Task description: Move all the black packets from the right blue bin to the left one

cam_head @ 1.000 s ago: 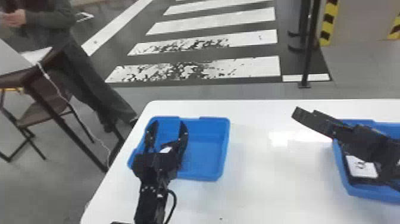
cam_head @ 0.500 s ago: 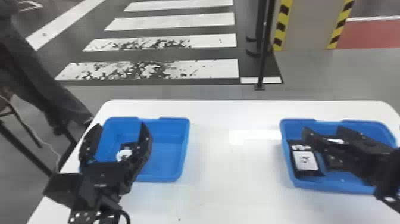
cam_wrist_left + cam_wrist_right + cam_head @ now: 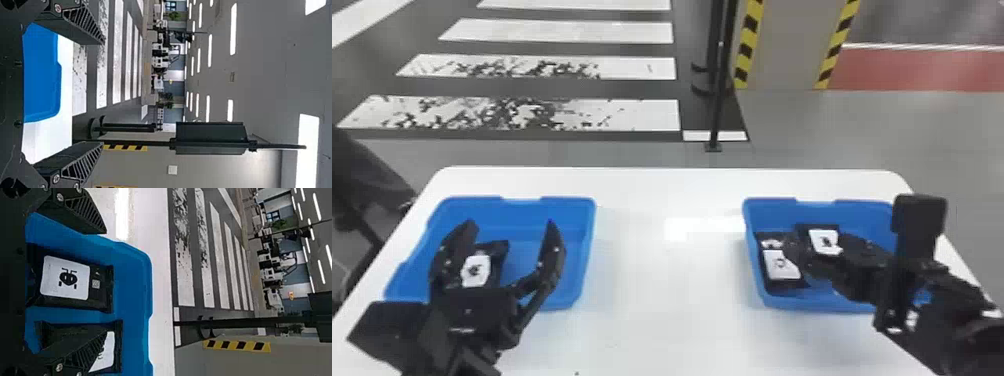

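At the two ends of a white table (image 3: 672, 305), a packet-moving job stands partly done, with one packet (image 3: 475, 270) lying in the left bin (image 3: 583, 270) and two in the right bin (image 3: 862, 212). I run the rig from a distance, and by my count that makes one delivered and two to go, though my right arm hides part of the right bin and I cannot rule out another beneath it.

My left gripper (image 3: 508, 222) hangs over the left bin, fingers spread wide and nothing between them. My right gripper (image 3: 104, 282) hangs over the right bin, also wide and empty, with one packet (image 3: 64, 278) lying face up across its gap and the other (image 3: 107, 352) partly behind a finger. Both lie near each other, white labels showing.

The next step, I judge, is to lower the right gripper and close on one packet without snagging its neighbour. Both then need carrying across to the left bin.
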